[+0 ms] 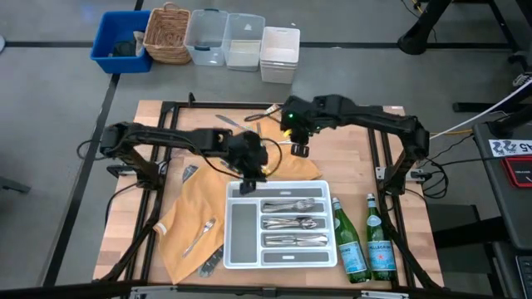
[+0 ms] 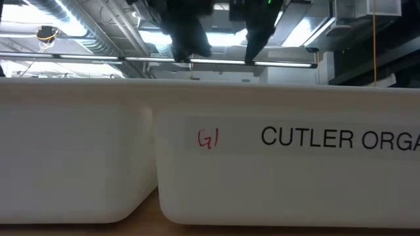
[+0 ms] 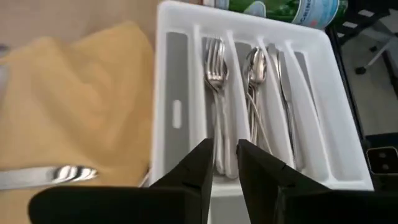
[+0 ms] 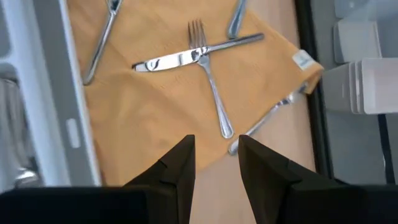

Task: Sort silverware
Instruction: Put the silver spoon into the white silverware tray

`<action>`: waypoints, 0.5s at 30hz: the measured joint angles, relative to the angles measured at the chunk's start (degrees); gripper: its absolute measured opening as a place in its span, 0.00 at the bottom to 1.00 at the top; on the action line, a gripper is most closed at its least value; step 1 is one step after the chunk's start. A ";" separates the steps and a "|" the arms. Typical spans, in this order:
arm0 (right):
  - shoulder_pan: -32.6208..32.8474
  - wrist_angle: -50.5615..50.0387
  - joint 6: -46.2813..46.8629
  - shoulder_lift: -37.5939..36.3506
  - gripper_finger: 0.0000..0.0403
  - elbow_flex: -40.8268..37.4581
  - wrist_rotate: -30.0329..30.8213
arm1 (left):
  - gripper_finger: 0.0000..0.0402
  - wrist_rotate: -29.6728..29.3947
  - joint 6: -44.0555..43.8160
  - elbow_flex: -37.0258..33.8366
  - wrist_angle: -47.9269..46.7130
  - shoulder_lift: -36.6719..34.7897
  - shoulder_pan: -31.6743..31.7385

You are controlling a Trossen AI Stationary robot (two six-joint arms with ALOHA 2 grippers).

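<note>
I see slim, shiny silverware (image 3: 214, 68) lying in the white plastic organizer tray's (image 3: 323, 93) narrow slots, directly below my left gripper (image 3: 225, 158), jaws slightly parted and empty. My right gripper (image 4: 216, 158) hangs with jaws apart over a fork (image 4: 208, 78) crossing a knife (image 4: 186, 57) on the soft yellow cloth (image 4: 155, 112).

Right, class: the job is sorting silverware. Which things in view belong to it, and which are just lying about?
Belongs to the job:
- crossed fork and knife on the yellow cloth
- sorted forks and spoons
- white divided tray

Just lying about:
- two green bottles
- wicker basket
- blue bin
</note>
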 joint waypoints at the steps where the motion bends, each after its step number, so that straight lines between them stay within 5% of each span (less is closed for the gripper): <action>1: -0.14 2.30 -0.81 0.02 0.31 -1.96 0.01 | 0.16 -0.37 0.39 0.00 -0.99 -1.31 0.44; 11: -4.46 29.71 -2.23 0.00 0.31 -18.27 0.24 | 0.16 -3.55 3.27 0.00 -5.48 -6.77 3.29; 15: -7.26 35.58 -2.10 -0.02 0.31 -21.40 -4.86 | 0.15 -3.84 3.13 0.00 -5.37 -7.06 4.94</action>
